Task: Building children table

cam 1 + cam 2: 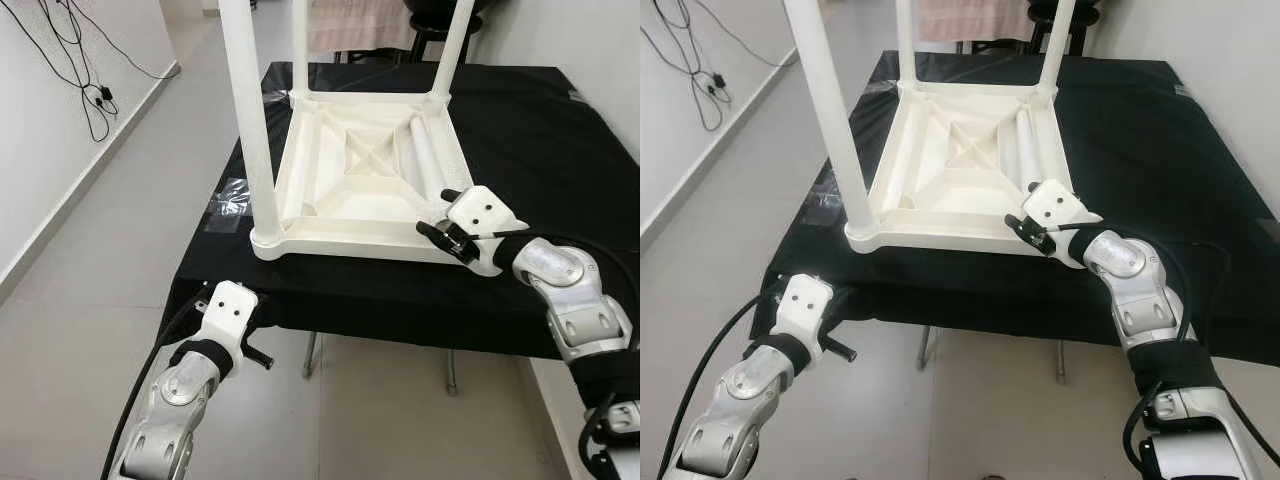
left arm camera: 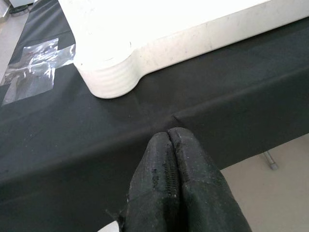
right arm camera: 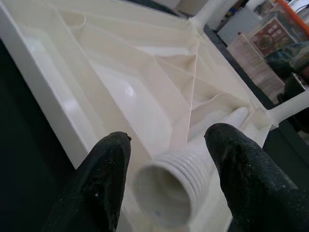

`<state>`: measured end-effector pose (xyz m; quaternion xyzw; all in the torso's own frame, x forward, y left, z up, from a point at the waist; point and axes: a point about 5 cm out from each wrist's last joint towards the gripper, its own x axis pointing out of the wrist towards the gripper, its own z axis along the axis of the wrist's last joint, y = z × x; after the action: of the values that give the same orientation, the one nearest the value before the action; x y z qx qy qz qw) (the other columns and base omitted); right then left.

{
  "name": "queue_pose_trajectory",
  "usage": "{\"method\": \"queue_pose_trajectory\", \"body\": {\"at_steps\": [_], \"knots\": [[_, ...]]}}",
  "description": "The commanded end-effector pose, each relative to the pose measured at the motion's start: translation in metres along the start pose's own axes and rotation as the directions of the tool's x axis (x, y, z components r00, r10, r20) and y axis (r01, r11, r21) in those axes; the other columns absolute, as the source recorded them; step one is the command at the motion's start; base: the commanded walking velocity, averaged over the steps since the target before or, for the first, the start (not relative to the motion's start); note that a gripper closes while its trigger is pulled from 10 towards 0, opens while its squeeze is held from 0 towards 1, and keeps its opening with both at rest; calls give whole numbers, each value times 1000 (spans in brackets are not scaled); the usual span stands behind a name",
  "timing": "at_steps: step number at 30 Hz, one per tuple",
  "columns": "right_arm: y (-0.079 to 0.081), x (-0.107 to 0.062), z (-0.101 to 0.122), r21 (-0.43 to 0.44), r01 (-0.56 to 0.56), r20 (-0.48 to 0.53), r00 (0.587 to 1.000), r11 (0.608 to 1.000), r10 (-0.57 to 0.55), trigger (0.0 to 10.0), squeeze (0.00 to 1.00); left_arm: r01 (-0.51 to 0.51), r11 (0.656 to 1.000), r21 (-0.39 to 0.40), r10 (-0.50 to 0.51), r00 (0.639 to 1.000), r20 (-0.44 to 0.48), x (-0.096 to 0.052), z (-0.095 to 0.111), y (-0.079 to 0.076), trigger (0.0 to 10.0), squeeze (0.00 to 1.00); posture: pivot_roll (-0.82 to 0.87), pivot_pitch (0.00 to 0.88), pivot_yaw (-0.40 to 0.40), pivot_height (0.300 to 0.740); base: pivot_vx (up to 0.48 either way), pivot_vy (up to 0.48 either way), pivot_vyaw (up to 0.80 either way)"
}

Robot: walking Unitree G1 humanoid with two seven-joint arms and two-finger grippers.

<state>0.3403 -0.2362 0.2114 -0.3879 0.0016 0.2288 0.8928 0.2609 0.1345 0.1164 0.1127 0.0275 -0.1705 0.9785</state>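
Right wrist view: the right gripper (image 3: 166, 162) has its jaws wide around the loose leg's (image 3: 193, 159) threaded end, inside the upturned table (image 1: 350, 170). A skewed closing could roll it. The left gripper (image 2: 169, 140), jaws closed, idles at the cloth (image 2: 72, 145) edge.

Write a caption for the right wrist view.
Open right gripper straddling the loose table leg lying inside the upturned white table.

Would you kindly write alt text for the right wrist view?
The right gripper, jaws open, straddles the ribbed open end of a loose white table leg lying inside the upturned white tabletop. Fitted legs stand at the far corners.
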Motion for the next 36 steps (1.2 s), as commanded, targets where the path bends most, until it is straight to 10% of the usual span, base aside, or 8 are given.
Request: {"method": "queue_pose_trajectory", "body": {"at_steps": [1, 27, 36], "knots": [[2, -2, -7, -18, -24, -36, 999, 1000, 23, 10000, 0, 15, 1000, 10, -15, 1000, -20, -2, -5, 0, 10000, 0, 34, 104, 5, 740, 0, 0, 0], [-4, 26, -14, -124, 209, -200, 952, 970, -231, 10000, 0, 26, 999, 27, -25, 999, -22, -4, -6, -3, 10000, 0, 44, 101, -4, 740, 0, 0, 0], [22, 53, -8, -80, 316, -238, 915, 945, -326, 10000, 0, 23, 999, 27, -22, 1000, -20, -3, -5, -3, 10000, 0, 44, 101, -5, 740, 0, 0, 0]]}}
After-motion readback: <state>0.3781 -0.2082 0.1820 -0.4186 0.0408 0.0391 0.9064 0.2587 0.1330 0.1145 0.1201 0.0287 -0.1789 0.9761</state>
